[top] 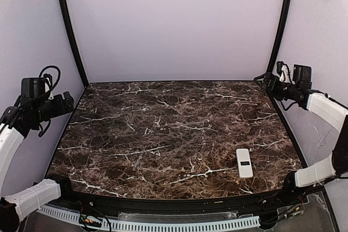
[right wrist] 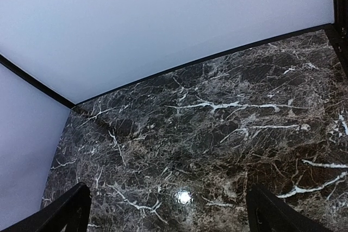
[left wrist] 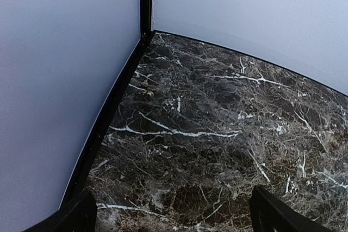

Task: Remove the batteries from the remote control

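both grippers spread wide, holding nothing

the left gripper (left wrist: 174, 210) and right gripper (right wrist: 168, 207) hang above the marble table (top: 163, 129), jaws wide apart, touching nothing (only fingertips show at the wrists). the remote control (top: 244, 162) lies near the table's right front edge.

Soft, even overhead light, no hard shadows. Walls (top: 174, 25) wash out pale w/ violet tint. Dark marble tabletop (top: 163, 129) is glossy; one small round glare spot (right wrist: 183, 195) in right wrist view. Remote control (top: 244, 162) reads bright white. Top view sharp; wrist views slightly soft.
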`<state>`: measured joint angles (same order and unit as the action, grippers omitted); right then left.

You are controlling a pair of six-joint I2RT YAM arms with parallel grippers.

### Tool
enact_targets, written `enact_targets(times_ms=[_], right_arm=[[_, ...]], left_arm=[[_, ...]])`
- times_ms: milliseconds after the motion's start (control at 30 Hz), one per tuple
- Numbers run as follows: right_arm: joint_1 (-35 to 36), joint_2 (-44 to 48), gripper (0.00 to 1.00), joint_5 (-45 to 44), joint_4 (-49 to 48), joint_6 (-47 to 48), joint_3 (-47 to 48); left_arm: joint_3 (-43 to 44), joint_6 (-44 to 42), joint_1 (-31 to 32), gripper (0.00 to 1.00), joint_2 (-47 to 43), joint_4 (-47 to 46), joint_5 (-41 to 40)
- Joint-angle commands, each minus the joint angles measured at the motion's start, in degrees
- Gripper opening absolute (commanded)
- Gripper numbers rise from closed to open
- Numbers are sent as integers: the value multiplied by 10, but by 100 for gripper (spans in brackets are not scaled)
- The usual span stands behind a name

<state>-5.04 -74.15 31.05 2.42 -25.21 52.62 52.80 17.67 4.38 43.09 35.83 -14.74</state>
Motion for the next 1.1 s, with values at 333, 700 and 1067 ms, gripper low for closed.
enact_targets(times_ms=[333, 700, 1067], right_arm=[[24, 76, 99, -90, 299, -35, 11], [119, 82, 99, -192, 414, -64, -11], [235, 46, 99, -229, 465, -117, -43]], left_arm=[[-40, -66, 0, 98, 7, 41, 90], [-48, -63, 0, 98, 22, 31, 111], [-51, -59, -1, 98, 22, 32, 107]])
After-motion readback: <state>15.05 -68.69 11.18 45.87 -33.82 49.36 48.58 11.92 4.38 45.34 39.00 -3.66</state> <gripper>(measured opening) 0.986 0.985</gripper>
